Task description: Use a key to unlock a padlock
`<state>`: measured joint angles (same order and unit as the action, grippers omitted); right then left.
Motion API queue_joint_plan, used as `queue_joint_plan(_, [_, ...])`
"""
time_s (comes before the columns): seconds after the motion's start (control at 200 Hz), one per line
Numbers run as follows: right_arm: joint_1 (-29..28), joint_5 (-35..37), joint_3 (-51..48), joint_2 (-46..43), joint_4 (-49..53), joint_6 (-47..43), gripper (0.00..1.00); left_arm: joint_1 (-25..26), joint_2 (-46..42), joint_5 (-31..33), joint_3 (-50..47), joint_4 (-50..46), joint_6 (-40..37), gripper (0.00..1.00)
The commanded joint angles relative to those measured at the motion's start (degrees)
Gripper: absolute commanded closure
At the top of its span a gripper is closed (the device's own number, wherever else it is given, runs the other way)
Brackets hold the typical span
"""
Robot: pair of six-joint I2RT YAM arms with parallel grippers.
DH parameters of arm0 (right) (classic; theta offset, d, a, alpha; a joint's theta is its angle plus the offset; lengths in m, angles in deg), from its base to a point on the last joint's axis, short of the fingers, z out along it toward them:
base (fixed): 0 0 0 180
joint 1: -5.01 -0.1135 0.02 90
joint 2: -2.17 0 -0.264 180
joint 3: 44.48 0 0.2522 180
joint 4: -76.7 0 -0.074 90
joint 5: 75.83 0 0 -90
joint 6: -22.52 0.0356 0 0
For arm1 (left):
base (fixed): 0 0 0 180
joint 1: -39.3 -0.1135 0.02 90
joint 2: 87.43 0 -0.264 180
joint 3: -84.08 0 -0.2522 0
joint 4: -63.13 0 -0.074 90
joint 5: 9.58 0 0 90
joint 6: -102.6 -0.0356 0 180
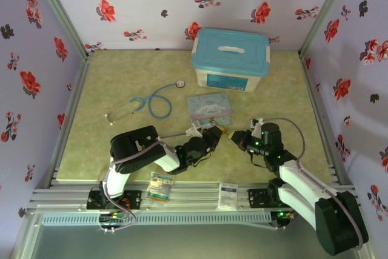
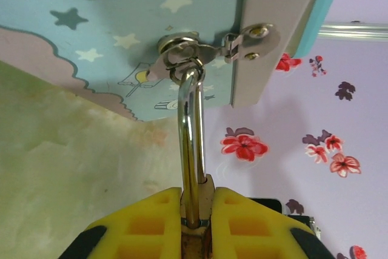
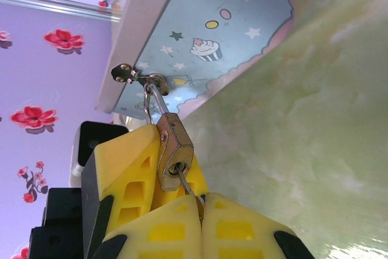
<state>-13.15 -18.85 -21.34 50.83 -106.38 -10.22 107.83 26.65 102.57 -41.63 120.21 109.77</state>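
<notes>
2 tools meet at the front of the cartoon tin on the counter. The left tool is clamped on the padlock, whose silver shackle hooks through the tin's hasp. The right tool pinches the key, its shaft reaching the padlock's keyhole. Print on the 2 packets by the near rail is too small to read.

Bright, even light from overhead; soft, faint shadows on the green table. Hard glints along the padlock shackle in the left wrist view. Slightly washed and soft in the overhead view.
</notes>
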Motion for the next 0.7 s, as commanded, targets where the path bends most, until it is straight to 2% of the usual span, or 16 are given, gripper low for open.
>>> queue_joint_plan(0.0, [0.0, -1.3, -0.4, -1.6, -13.0, 0.8, 1.0, 3.3, -3.6, -11.1, 3.0, 5.3, -1.4, 1.0])
queue_joint_plan(0.18, [-0.2, -2.2, -1.5, -4.0, -13.1, -1.4, 1.0, 3.0, -3.9, -12.5, 4.2, 5.3, -1.5, 1.0])
queue_joint_plan(0.29, [-1.7, -0.8, 1.9, -8.0, -2.1, -7.7, 1.0, 2.8, -3.8, -12.5, 3.8, 5.2, -1.8, 1.0])
queue_joint_plan(0.37, [-1.7, -1.1, 2.6, -9.4, 0.2, -8.5, 1.0, 2.3, -3.3, -12.6, 2.9, 5.3, -1.2, 1.0])
queue_joint_plan(0.56, [-1.7, -5.2, -1.7, -4.2, -17.0, 2.0, 1.0, 2.2, -3.2, -12.2, 2.0, 5.3, -1.3, 1.0])
queue_joint_plan(0.695, [-1.6, -5.8, -2.0, -3.8, -22.0, 7.0, 1.0, 1.7, -3.5, -12.1, 1.4, 5.3, -1.6, 1.0])
